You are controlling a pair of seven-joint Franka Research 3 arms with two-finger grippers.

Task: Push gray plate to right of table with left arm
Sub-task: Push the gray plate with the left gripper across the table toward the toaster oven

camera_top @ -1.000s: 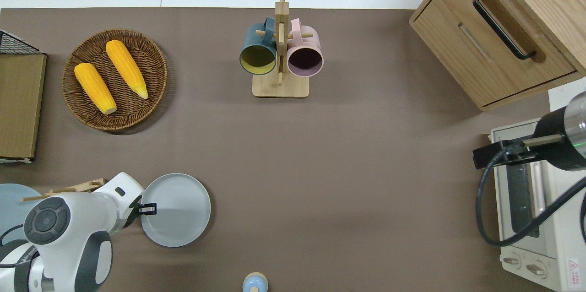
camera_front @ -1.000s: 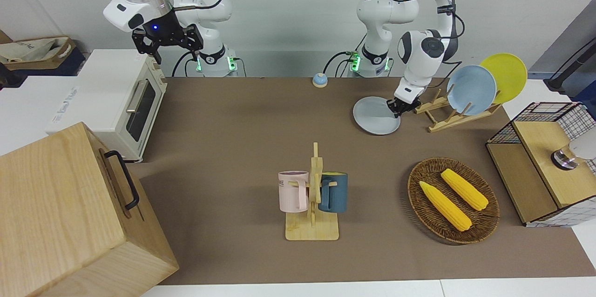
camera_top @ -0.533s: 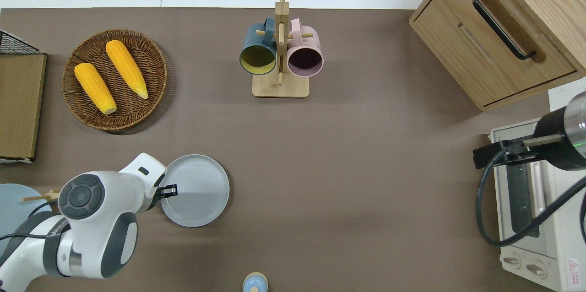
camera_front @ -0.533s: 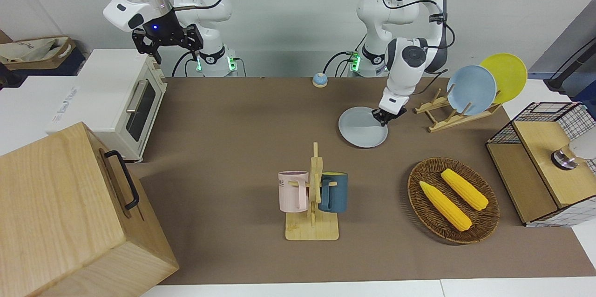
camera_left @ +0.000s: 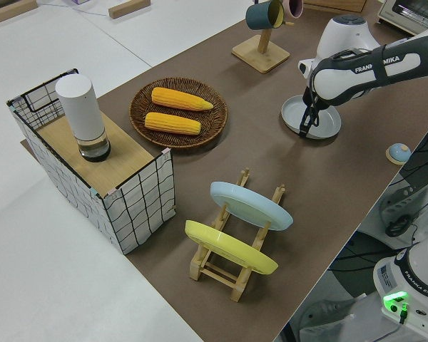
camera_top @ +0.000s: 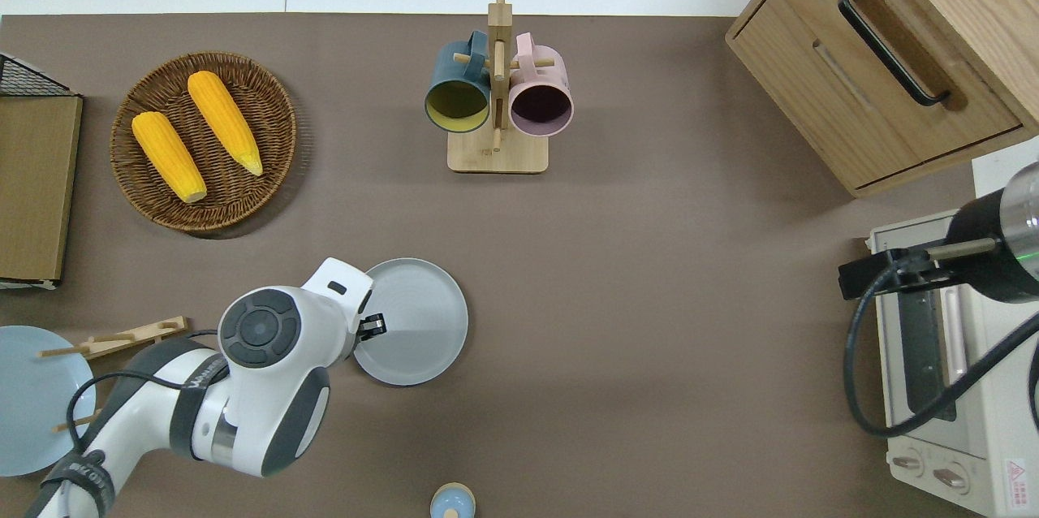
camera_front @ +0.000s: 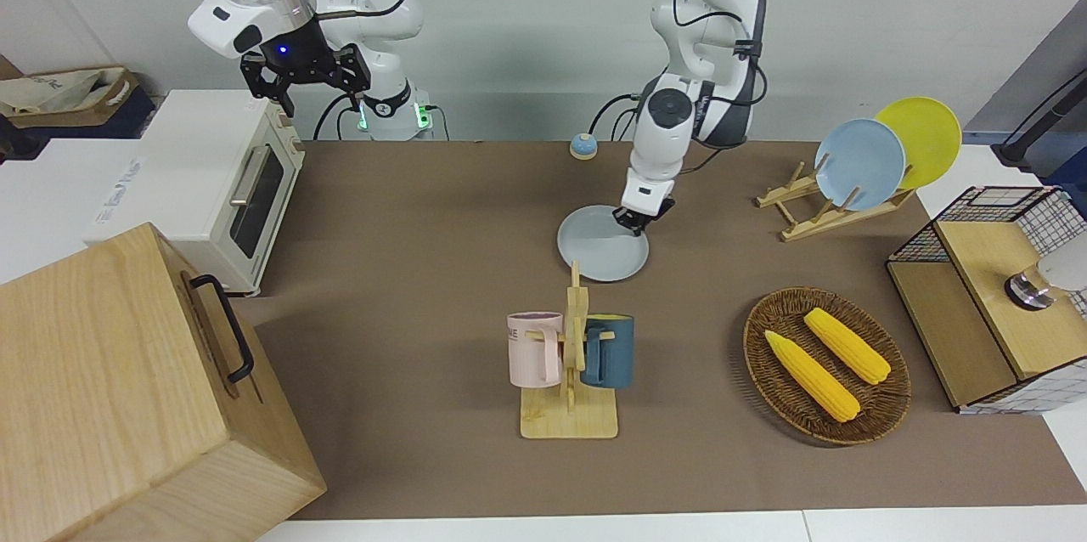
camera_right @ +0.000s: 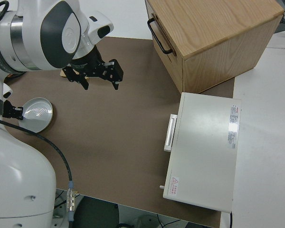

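Gray plate (camera_top: 414,323) lies flat on the table (camera_top: 649,323), about midway between the 2 ends and nearer to the robots than the mug rack (camera_top: 497,96). The left gripper (camera_top: 373,326) is down at the plate's rim on the side toward the left arm's end, touching it, which suits a shove toward the right arm's end rather than a lift. Its fingers are closed. The plate sits just beside the fingertips, on their right-arm side, with open mat ahead of it. The right arm is parked, its fingers (camera_right: 115,79) spread apart.
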